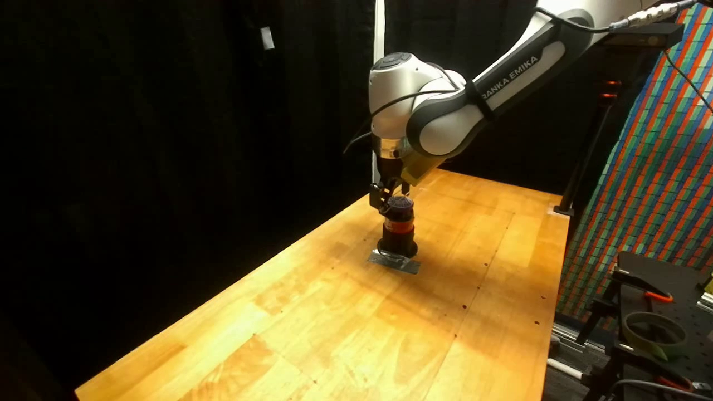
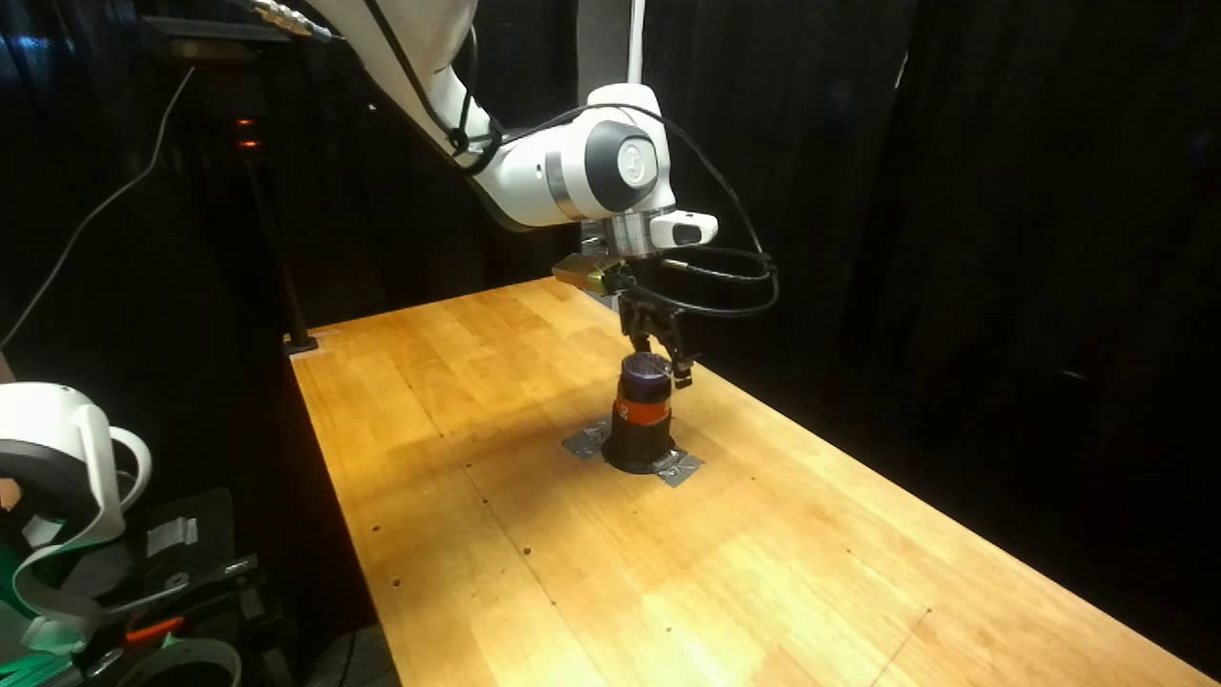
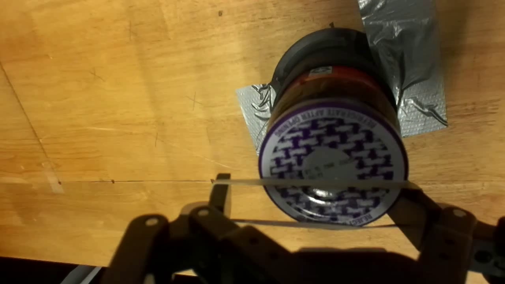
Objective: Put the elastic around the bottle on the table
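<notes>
The bottle [image 1: 399,227] stands upright on the wooden table [image 1: 356,328], with a reddish-orange band and a dark base. It shows in the other exterior picture too as a bottle [image 2: 643,412]. In the wrist view, the bottle [image 3: 331,154] shows its purple and white patterned lid. My gripper [image 3: 318,184] is open. The pale elastic [image 3: 244,182] is stretched between its two fingers as a long loop. One strand crosses over the lid; the other passes near the lid's lower edge. The gripper is just above the bottle's top in both exterior views [image 1: 393,200] [image 2: 662,364].
Grey tape [image 3: 422,79] fixes the bottle's dark base to the table. A dark post [image 1: 582,150] stands at the table's far corner. A black side table [image 1: 663,278] with a tape roll [image 1: 629,328] stands beyond the table's edge. A cable [image 2: 754,229] loops beside the wrist.
</notes>
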`<state>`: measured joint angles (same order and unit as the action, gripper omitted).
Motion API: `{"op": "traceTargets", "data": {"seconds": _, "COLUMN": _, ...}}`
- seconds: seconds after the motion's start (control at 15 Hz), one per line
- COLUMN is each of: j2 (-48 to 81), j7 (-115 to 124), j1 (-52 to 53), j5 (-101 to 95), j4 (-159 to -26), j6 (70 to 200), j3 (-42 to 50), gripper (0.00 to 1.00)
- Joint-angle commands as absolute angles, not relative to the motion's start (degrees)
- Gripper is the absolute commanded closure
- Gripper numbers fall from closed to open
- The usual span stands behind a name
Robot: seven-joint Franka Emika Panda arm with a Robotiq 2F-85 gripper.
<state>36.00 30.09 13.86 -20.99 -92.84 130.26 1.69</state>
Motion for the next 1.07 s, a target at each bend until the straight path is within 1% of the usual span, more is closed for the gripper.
{"op": "traceTargets", "data": {"seconds": 0.0, "j2": 38.2, "j7": 32.2, "j1": 15.4, "j5": -20.7, "j4": -90.2, "j6": 131.5, "j3": 4.2, "gripper": 0.0}}
{"op": "traceTargets", "data": {"seconds": 0.33, "j2": 38.4, "j7": 31.5, "j1": 14.8, "j5": -19.2, "j4": -90.8, "j6": 130.5, "j3": 3.9, "gripper": 0.0}}
{"op": "traceTargets", "data": {"seconds": 0.6, "j2": 34.2, "j7": 24.6, "j1": 12.6, "j5": -13.3, "j4": -96.3, "j6": 129.4, "j3": 0.8, "gripper": 0.0}}
{"op": "traceTargets", "data": {"seconds": 1.0, "j2": 29.0, "j7": 22.5, "j1": 12.7, "j5": -11.7, "j4": -103.2, "j6": 129.5, "j3": 1.4, "gripper": 0.0}}
